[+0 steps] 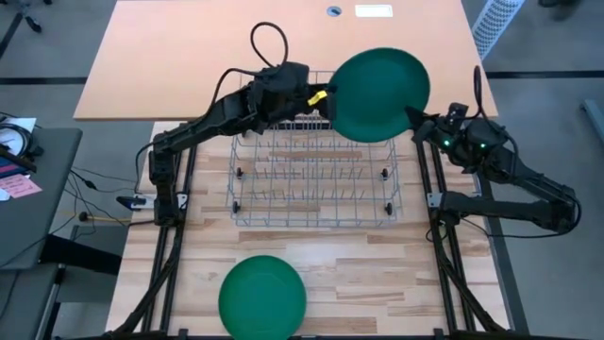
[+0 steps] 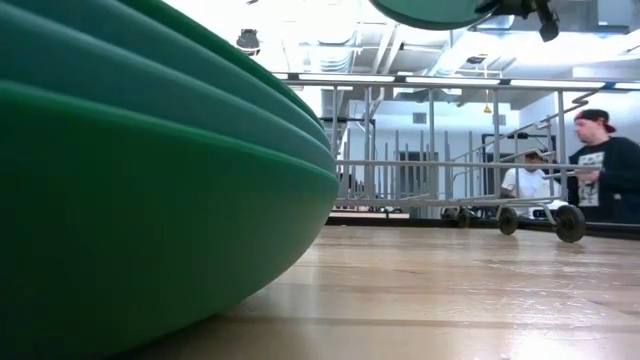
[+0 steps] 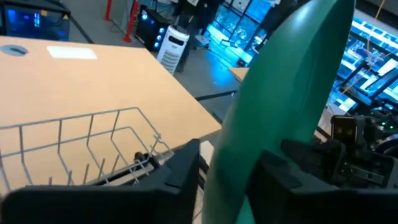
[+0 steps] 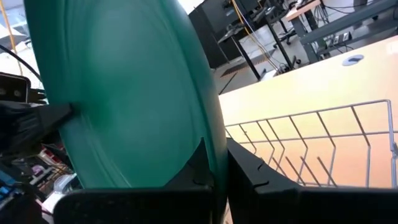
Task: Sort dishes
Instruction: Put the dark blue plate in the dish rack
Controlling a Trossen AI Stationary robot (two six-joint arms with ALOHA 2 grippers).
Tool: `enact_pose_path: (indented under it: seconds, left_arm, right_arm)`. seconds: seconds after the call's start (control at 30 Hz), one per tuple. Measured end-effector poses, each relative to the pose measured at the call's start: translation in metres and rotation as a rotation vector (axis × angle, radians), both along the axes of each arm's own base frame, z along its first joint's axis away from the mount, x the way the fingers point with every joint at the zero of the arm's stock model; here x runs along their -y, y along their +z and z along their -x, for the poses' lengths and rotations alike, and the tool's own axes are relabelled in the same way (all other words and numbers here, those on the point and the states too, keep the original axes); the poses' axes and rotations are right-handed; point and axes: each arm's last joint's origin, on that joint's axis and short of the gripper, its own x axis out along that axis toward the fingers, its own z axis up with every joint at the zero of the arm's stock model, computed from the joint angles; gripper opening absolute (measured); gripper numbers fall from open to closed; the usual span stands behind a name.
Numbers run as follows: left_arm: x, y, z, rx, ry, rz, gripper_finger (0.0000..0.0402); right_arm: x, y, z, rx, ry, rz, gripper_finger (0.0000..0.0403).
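One plate aloft: green plate [image 1: 379,94] held over the wire rack's [image 1: 314,184] far right corner.
My left gripper [image 1: 322,98]: closing on its rim.
My right gripper [image 1: 416,124]: clamped opposite.
Rack: no dishes yet.
Left to sort: plate stack [image 1: 262,297] on the near table.

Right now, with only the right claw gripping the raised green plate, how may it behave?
The plate looks rigid, so it probably keeps its shape. Gripped only at its rim by the right claw, it may swing. Its smooth surface could slip.
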Motion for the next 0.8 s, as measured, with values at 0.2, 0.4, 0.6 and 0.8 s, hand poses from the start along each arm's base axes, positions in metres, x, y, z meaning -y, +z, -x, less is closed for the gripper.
enact_pose_path:
  seconds: [0.2,0.4,0.6,0.8]
  left_arm:
    - [0.0,-0.003,0.0,-0.025,0.024,-0.001,0.0012]
    - [0.0,-0.003,-0.001,-0.028,0.032,-0.003,0.0012]
    - [-0.001,-0.005,0.0,-0.04,0.087,0.003,0.0006]
    - [-0.01,-0.006,0.003,-0.033,0.102,0.017,0.0002]
  right_arm:
    - [0.0,0.0,0.0,-0.026,0.0,0.022,0.0021]
    - [0.0,0.0,0.0,-0.024,0.0,0.023,0.0028]
    - [-0.001,0.003,0.0,-0.004,0.045,0.032,0.0069]
    - [-0.004,0.008,0.005,0.045,0.044,0.062,0.0129]
